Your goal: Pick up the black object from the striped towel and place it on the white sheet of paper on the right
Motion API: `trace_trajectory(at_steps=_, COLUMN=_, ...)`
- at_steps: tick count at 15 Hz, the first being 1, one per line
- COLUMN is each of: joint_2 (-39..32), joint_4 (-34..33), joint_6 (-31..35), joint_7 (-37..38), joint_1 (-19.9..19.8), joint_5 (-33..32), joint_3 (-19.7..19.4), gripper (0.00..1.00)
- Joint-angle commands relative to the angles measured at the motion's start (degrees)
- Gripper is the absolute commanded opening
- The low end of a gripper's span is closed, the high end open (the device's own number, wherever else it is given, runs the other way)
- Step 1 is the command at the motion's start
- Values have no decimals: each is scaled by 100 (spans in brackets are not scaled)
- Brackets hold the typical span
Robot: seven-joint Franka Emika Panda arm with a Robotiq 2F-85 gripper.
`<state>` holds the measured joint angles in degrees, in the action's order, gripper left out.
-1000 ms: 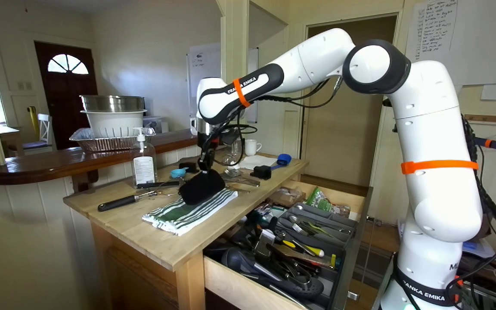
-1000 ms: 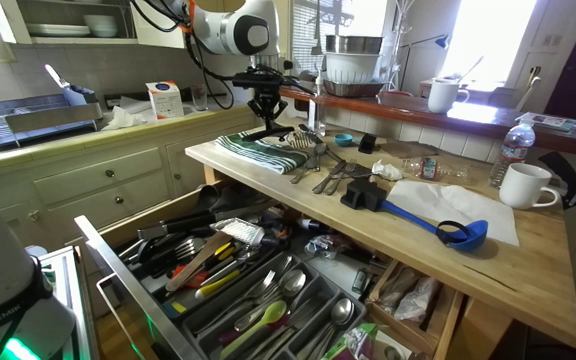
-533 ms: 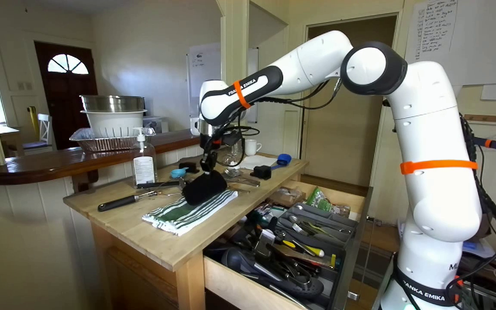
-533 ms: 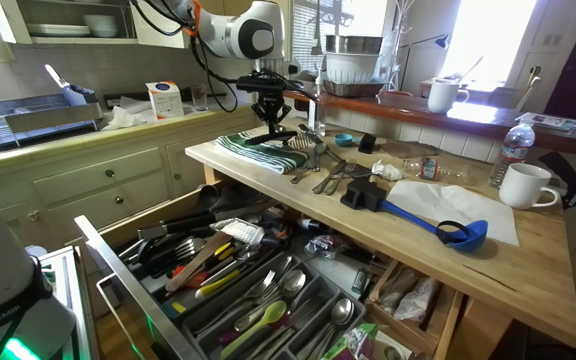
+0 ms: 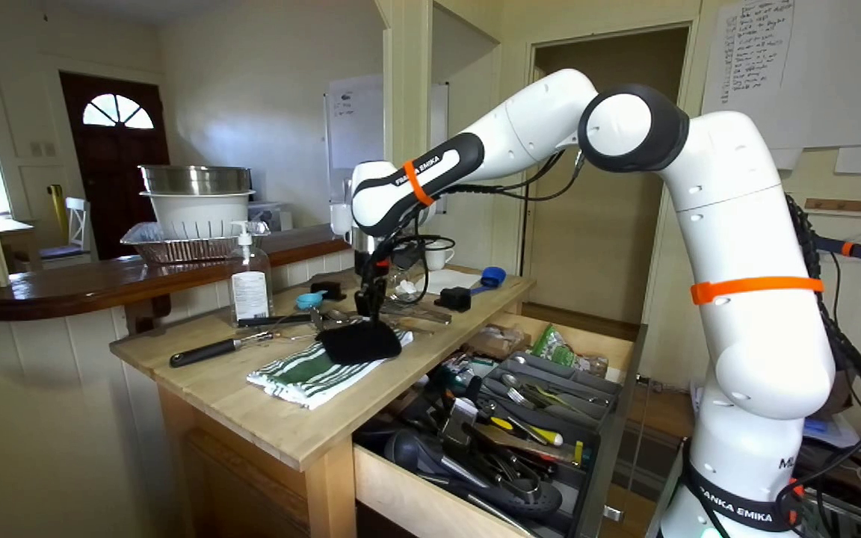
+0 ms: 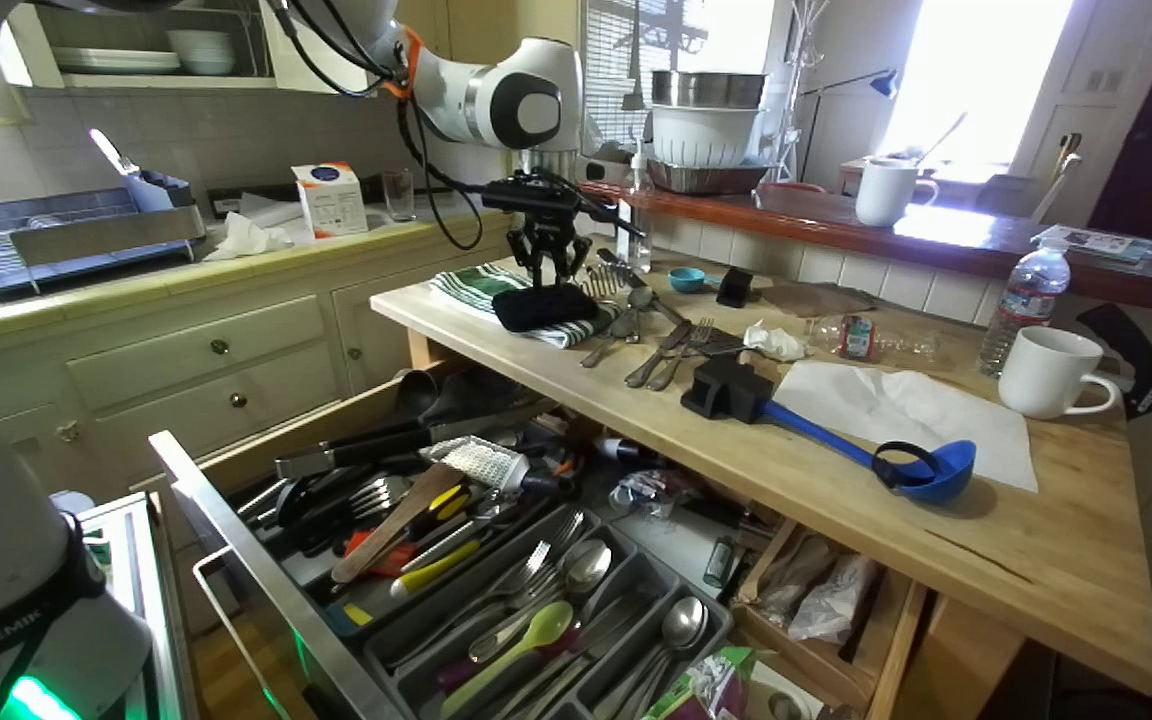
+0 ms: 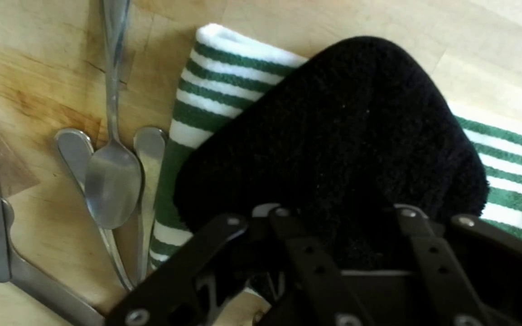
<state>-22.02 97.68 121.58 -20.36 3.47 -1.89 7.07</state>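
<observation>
The black object [image 7: 333,131] is a fuzzy, rounded lump. In both exterior views it lies nearly flat over the striped towel [image 6: 466,285], close to its cutlery end; it appears to rest there [image 5: 359,342]. The green-and-white towel also shows in the wrist view [image 7: 224,86]. My gripper [image 6: 549,283] points down just above the black object, fingers apart. In the wrist view the gripper [image 7: 333,210] has black fabric showing between its spread fingers; the very tips are too dark to make out. The white sheet of paper [image 6: 906,400] lies flat further along the table.
Spoons and knives [image 7: 113,181] lie beside the towel. A blue ladle [image 6: 936,475] with a black block [image 6: 726,388] lies at the paper's edge. A white mug [image 6: 1048,370] and a water bottle [image 6: 1031,300] stand behind. An open cutlery drawer [image 6: 476,560] sits below.
The black object was tilted and gripped above the towel; now it lies flatter and lower. My gripper has moved down and toward the drawer side, and its fingers have spread.
</observation>
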Motion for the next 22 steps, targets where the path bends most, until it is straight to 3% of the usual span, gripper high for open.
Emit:
trace_trajectory(at_steps=1, joint_2=17, joint_4=-57, joint_6=140, joint_7=13, joint_1=15, joint_5=25, joint_3=29, gripper=71)
trace_trajectory(at_steps=5, joint_2=-144, joint_4=48, joint_6=774, joint_7=47, joint_1=84, joint_5=-93, joint_3=28, gripper=99)
trace_trajectory(at_steps=12, joint_2=-442, joint_4=160, joint_6=1287, joint_7=-55, joint_1=81, joint_5=-99, joint_3=93, gripper=100)
trace_trajectory(at_steps=13, joint_2=-484, joint_4=161, joint_6=1288, joint_7=-95, joint_1=74, joint_5=-102, joint_3=106, gripper=75)
trace_trajectory(at_steps=14, joint_2=-511, joint_4=159, joint_6=1233, joint_7=-140, joint_1=59, joint_5=-77, joint_3=130, gripper=74)
trace_trajectory(at_steps=22, joint_2=-450, joint_4=162, joint_6=1113, joint_7=-204, joint_1=64, joint_5=-111, joint_3=134, gripper=16)
